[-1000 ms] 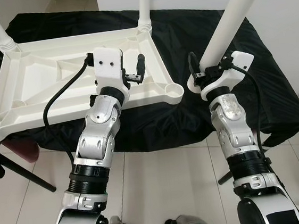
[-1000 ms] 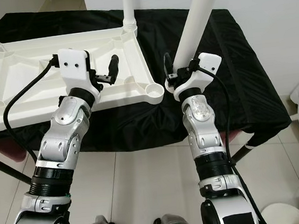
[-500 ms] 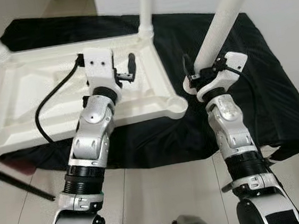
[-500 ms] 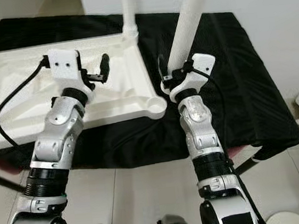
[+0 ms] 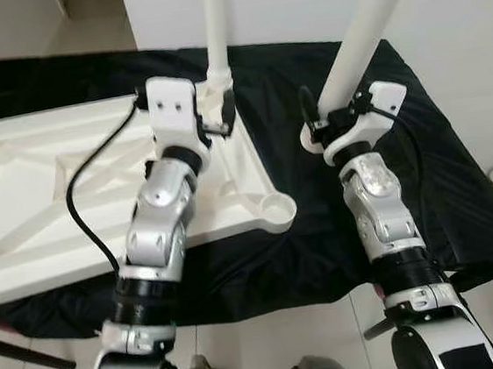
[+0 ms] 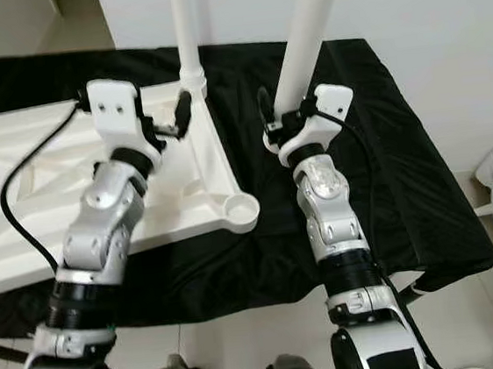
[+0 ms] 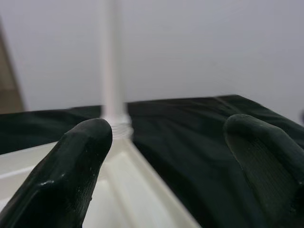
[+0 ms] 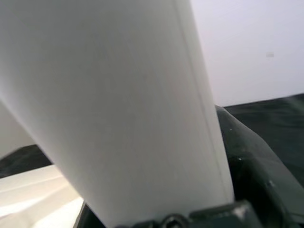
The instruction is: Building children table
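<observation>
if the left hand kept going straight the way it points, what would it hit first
Most likely the upright white leg screwed into the far corner of the upturned white table top. The left hand, open, points at it just above the frame; depth is hard to judge.

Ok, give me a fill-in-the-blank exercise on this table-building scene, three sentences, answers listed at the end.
1. The right pincer is shut on a loose white table ____.
2. The upside-down white tabletop lies on a ____ cloth.
3. The socket at the tabletop's corner nearest the right arm is ____, with no leg in it, while the far corner by the left pincer already has its leg fitted.

Missing words: leg; black; empty
</observation>
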Available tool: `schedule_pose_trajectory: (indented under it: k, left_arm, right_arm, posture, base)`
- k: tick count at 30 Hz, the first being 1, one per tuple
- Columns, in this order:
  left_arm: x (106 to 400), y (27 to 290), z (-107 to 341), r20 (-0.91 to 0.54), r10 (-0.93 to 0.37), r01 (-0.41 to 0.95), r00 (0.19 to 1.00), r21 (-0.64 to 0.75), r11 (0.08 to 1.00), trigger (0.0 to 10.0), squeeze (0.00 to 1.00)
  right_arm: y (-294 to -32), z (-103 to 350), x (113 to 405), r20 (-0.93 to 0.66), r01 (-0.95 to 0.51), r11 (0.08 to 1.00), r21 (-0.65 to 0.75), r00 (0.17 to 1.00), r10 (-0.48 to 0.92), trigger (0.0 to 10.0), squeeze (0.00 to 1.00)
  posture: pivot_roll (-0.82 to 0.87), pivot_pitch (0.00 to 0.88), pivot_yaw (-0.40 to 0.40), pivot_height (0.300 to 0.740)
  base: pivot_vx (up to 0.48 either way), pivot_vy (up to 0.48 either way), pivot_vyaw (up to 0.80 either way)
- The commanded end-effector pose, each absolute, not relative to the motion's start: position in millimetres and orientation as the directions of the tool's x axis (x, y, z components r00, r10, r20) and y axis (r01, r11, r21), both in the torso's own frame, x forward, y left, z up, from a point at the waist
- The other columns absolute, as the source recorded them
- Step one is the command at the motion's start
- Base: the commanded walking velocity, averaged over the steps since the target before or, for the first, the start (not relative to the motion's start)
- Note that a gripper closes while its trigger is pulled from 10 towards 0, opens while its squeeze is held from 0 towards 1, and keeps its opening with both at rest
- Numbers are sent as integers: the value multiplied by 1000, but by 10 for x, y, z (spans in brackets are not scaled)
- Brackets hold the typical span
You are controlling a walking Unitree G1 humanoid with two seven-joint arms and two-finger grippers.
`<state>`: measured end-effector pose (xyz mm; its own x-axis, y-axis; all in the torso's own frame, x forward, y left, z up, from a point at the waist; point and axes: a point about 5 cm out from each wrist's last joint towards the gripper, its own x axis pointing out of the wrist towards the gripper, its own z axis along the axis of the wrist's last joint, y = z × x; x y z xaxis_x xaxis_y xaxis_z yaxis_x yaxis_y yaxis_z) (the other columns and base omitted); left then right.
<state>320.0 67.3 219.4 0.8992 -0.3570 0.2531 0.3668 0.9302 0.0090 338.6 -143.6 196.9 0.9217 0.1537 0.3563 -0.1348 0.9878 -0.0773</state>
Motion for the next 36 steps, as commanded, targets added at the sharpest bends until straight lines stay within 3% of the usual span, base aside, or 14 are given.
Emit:
schedule_pose_trajectory:
  k: [1,5,9,10,12,17,19,25,28,36]
  left_arm:
    - [3164,655,2175,242,-429,432,870,44,901,10000,0]
    - [3078,559,2112,206,-529,518,823,109,848,10000,0]
    - [2891,504,1962,105,-711,688,696,185,701,10000,0]
    - [2891,504,1962,105,-711,688,696,185,701,10000,0]
    - [2775,501,1867,35,-794,772,607,210,599,10000,0]
    - [2732,503,1834,8,-818,796,575,228,561,10000,0]
    - [2676,501,1747,-61,-851,834,521,248,493,10000,0]
    - [2685,504,1678,-108,-848,836,519,268,478,10000,0]
    - [2700,527,1665,-123,-835,826,536,281,489,10000,0]
    - [2777,670,1717,-106,-761,756,639,270,597,10000,0]
  right_arm:
    - [-1401,1992,3390,364,-146,986,-74,917,164,10000,0]
    - [-1418,1988,3392,361,-148,985,-85,917,169,10000,0]
    - [-1445,2000,3398,358,-149,985,-84,918,170,10000,0]
    - [-1445,2000,3398,358,-149,985,-84,918,170,10000,0]
    - [-1450,1996,3402,347,-155,985,-77,922,172,10000,0]
    - [-1448,1992,3404,340,-159,985,-74,924,175,10000,0]
    - [-1398,1950,3414,289,-190,978,-90,935,208,10000,0]
    - [-1297,1873,3411,222,-250,960,-130,936,274,10000,0]
    - [-1165,1801,3393,178,-345,925,-159,911,371,10000,0]
    - [-927,1777,3367,159,-490,850,-194,839,520,10000,0]
  posture:
    - [-123,6,-34,740]
    - [-124,13,-33,740]
    - [-122,21,-28,740]
    - [-122,21,-28,740]
    - [-122,23,-22,740]
    - [-121,24,-20,740]
    - [-123,28,-11,740]
    - [-123,30,-12,740]
    - [-118,36,-14,740]
    - [-99,39,-22,740]
  base:
    - [0,0,0]
    - [0,0,0]
    - [0,0,0]
    - [0,0,0]
    - [0,0,0]
    - [0,0,0]
    - [0,0,0]
    - [0,0,0]
    - [0,0,0]
    - [0,0,0]
